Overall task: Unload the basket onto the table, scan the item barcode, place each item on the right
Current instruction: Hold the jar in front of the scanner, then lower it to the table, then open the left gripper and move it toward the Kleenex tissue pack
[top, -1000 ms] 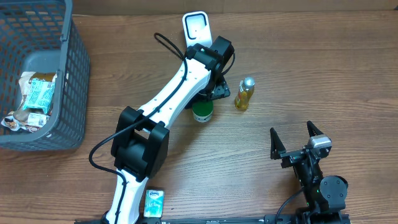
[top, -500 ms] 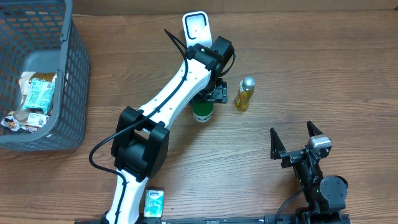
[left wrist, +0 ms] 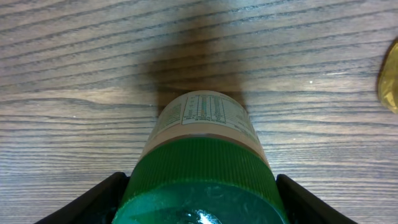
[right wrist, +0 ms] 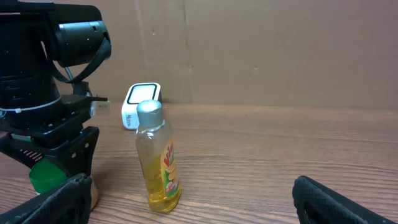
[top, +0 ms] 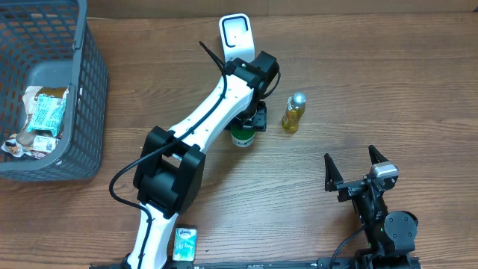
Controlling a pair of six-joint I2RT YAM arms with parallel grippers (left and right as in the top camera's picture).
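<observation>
A jar with a green ribbed cap point(left wrist: 205, 168) and a pale printed label stands upright on the wooden table point(top: 388, 82). My left gripper point(left wrist: 199, 190) is down over it from above, one finger point(left wrist: 102, 196) against each side of the cap. From overhead the jar point(top: 240, 137) peeks out under the left gripper point(top: 252, 119). The white barcode scanner point(top: 236, 33) stands at the back, also in the right wrist view as the scanner point(right wrist: 142, 104). My right gripper point(top: 357, 166) rests open and empty near the front.
A yellow bottle point(top: 293, 113) with a silver cap stands just right of the jar, seen close as the bottle point(right wrist: 158, 158). A grey basket point(top: 84, 97) holding packets point(top: 45, 112) sits at the far left. A tissue pack point(top: 185, 243) lies by the left arm's base.
My left gripper has shifted slightly toward the jar and its fingers have drawn in against the green cap. The right arm has not moved.
</observation>
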